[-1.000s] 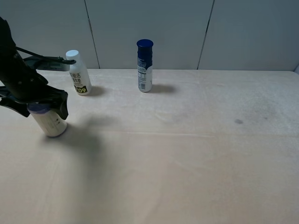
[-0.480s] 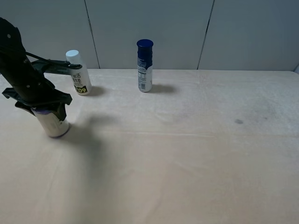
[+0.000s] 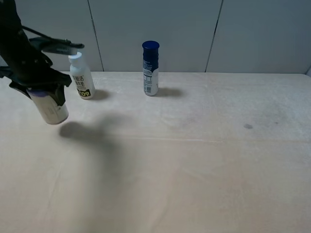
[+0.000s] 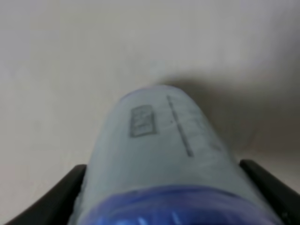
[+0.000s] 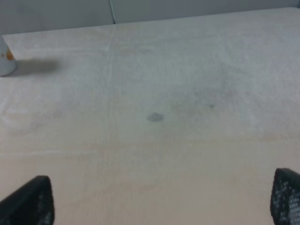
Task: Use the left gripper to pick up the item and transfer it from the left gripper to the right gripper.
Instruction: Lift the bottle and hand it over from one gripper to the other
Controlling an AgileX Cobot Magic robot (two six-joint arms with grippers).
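Observation:
The item, a stout cream-white cylinder with a purple top, hangs tilted above the table at the far left, its shadow below it. My left gripper is shut on its upper end. In the left wrist view the item fills the picture between the two black fingers, purple band nearest the camera. My right gripper is out of the exterior view; in the right wrist view its two fingertips stand wide apart over bare table, open and empty.
A white bottle with a white cap stands just behind my left gripper. A slim bottle with a dark blue cap stands at the back centre. A small dark stain marks the table's right side.
My left gripper closed on the item's top and lifted it off the table, moving up and slightly left. The item now hangs in the air.

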